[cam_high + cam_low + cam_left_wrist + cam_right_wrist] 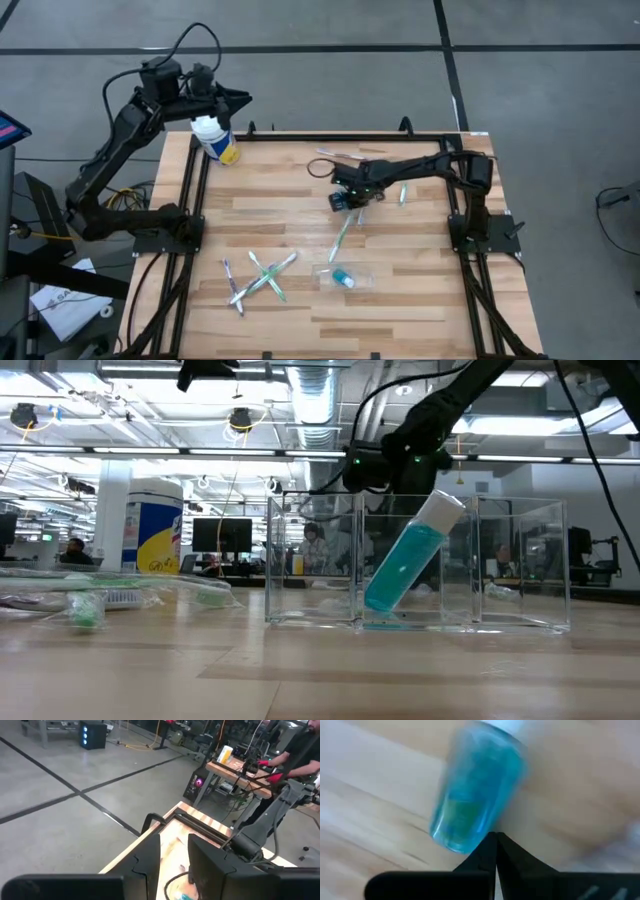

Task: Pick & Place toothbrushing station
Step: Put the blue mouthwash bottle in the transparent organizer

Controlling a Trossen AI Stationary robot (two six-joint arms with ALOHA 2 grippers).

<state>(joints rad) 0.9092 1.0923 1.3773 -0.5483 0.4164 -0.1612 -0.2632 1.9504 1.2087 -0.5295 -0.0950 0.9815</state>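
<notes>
Two arms: right one at work mid-table, left one parked over the far-left corner.
Right gripper [495,836]: fingers pressed together, nothing between them. It sits low over the wood near the table's middle.
Loose tube [477,785]: teal-blue with a white cap, lying on the wood right at the right fingertips, not gripped. High view shows it just beside the gripper on the left arm's side.
Left gripper [174,840]: fingers apart with a clear gap, nothing in it. It hangs above the white-capped canister [214,138].
Clear cup [358,268]: on the table toward the near edge, well apart from the right gripper. The low view shows clear walls with dividers.
Second tube [408,565]: teal-blue with a white cap, inside the clear cup. It leans tilted in the middle section with its cap up.
Toothbrush cluster [262,278]: green, purple and white brushes lying crossed on the wood, near the cup on the left arm's side and outside it.
Single green toothbrush [343,236]: flat on the wood between the right gripper and the cup.
Another toothbrush [403,192]: flat on the wood beside the right arm's forearm.
Canister: yellow label, standing at the table's [420,300] far-left corner, apart from the task set.
</notes>
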